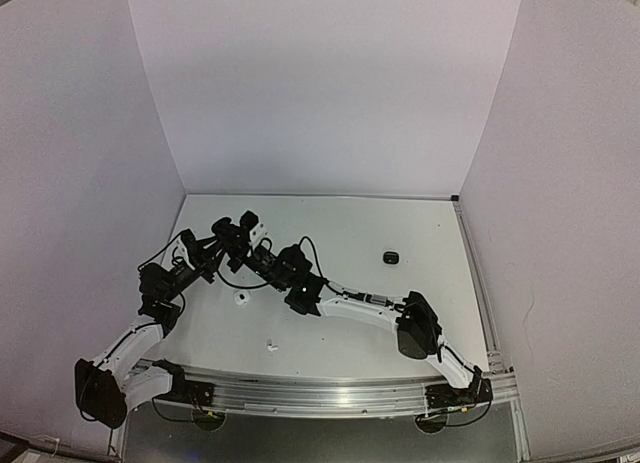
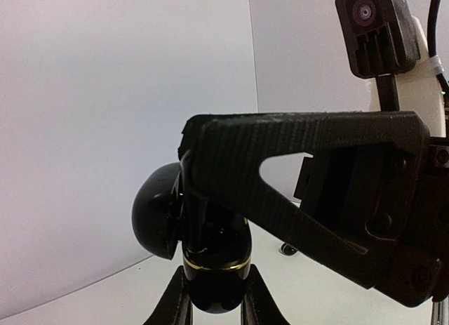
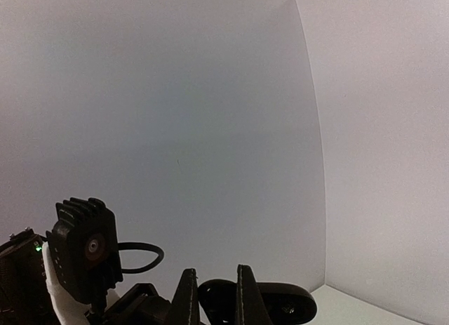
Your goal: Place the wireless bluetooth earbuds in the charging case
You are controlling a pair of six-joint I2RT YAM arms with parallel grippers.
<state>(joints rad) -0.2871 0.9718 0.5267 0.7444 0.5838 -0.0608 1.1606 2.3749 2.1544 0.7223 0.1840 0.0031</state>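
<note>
My left gripper (image 2: 214,307) is shut on a glossy black charging case (image 2: 214,269) with a gold rim. It holds the case upright above the table, with the lid (image 2: 158,209) swung open to the left. My right gripper (image 3: 214,290) reaches over the case, and one of its fingers (image 2: 280,170) ends at the case's open top. Its jaws stand a narrow gap apart, and I cannot tell whether an earbud is between them. In the top view the left gripper (image 1: 238,233) and right gripper (image 1: 258,251) meet at the table's left. A tiny white earbud (image 1: 269,345) lies near the front.
A small black rounded case (image 1: 390,256) lies on the table right of centre. A small white piece (image 1: 241,298) lies below the grippers. White walls close off the left, back and right. A metal rail (image 1: 320,393) runs along the near edge.
</note>
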